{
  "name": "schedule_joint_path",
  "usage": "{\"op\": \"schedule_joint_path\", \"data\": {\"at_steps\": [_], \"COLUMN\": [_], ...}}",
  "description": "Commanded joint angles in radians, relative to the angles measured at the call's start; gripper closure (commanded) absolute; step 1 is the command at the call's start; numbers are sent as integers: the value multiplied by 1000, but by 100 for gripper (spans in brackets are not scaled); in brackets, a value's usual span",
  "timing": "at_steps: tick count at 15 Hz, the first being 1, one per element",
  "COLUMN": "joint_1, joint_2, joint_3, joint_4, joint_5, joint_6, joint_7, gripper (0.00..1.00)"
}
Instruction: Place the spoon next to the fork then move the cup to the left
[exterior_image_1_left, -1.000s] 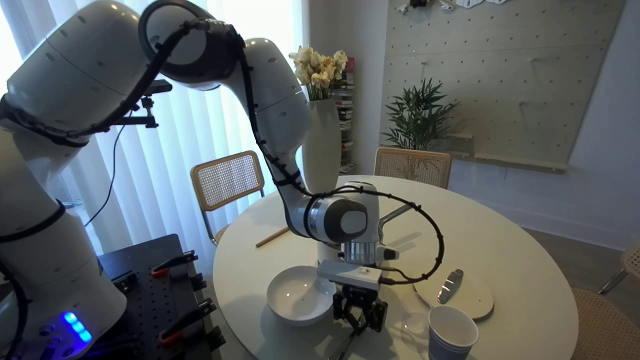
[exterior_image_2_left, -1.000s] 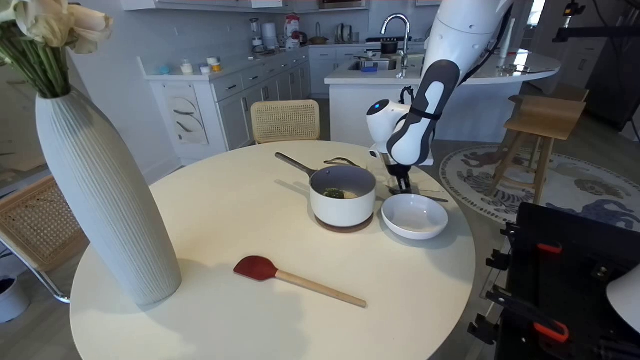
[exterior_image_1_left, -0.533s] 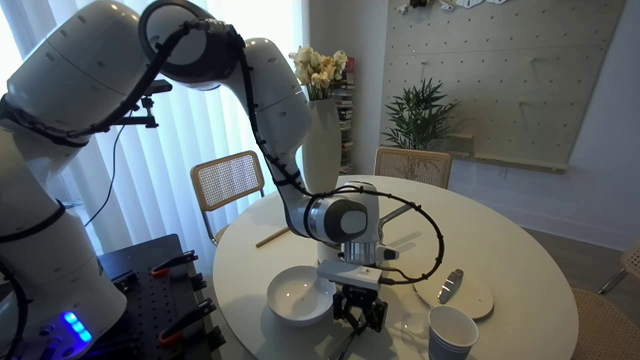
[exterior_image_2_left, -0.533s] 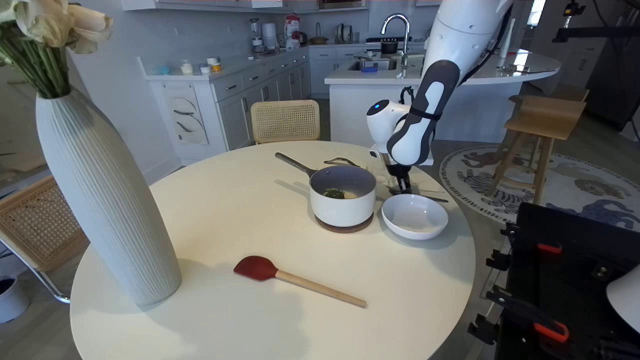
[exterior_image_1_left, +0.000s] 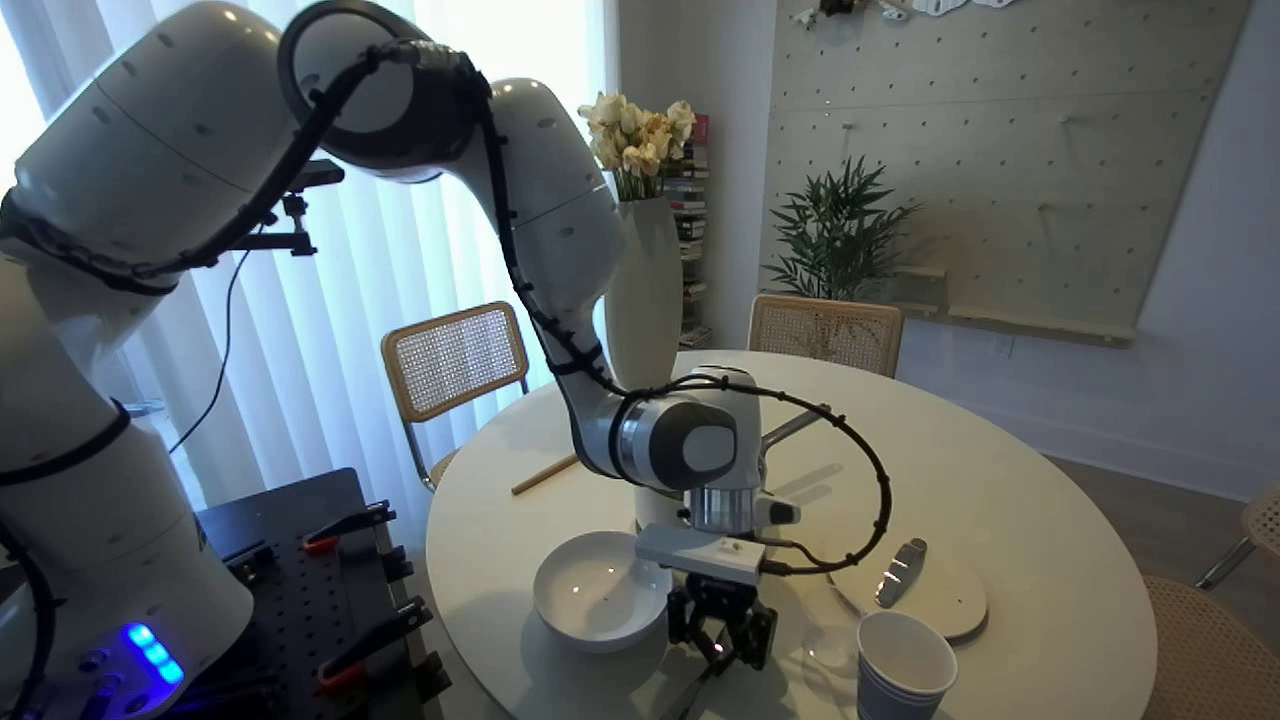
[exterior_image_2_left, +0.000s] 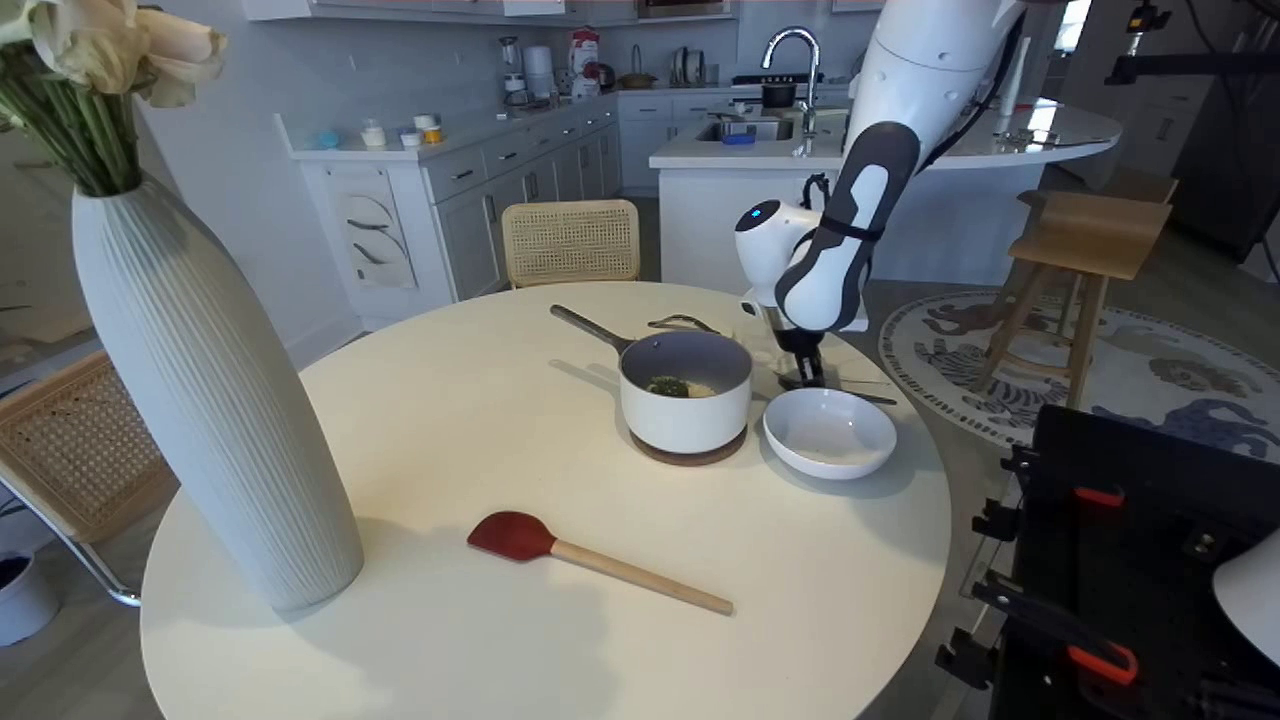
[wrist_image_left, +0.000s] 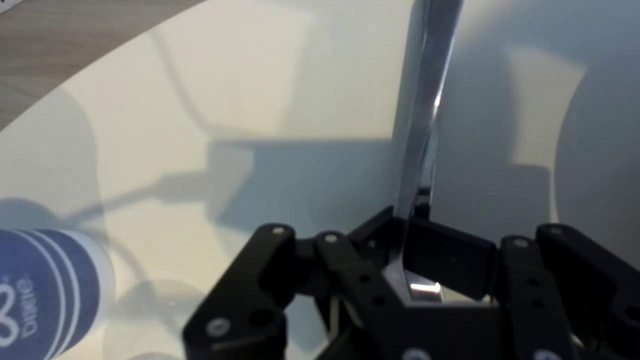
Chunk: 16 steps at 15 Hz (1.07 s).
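My pincer (wrist_image_left: 405, 225) is standing narrow, pinching what I am judging to be the spoon (wrist_image_left: 425, 115), which is pointing toward the curved edge of the desk (wrist_image_left: 345, 60). I am holding it low because, I am guessing, the fork (wrist_image_left: 428, 166) is lying beside or under it. Near this edge the cup (wrist_image_left: 45, 292) is standing upright, apart, presumably waiting for step 2.

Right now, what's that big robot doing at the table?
The robot arm has its fingers shut on a slim silver utensil, probably the spoon, though its head is too hidden to be sure. That's happening close to the white bowl. The striped cup stands apart from the fingers and nothing is holding it; moving it probably comes after the spoon.
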Motion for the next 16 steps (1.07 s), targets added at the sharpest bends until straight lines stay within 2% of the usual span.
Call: {"op": "schedule_joint_path", "data": {"at_steps": [1, 9, 15, 16], "joint_1": [-18, -59, -65, -64], "joint_2": [12, 41, 61, 60], "joint_3": [4, 6, 3, 3], "joint_4": [36, 88, 100, 101], "joint_5": [8, 8, 6, 7], "joint_6": [-8, -1, 0, -3], "joint_7": [-33, -75, -73, -73], "gripper": [100, 100, 100, 75]}}
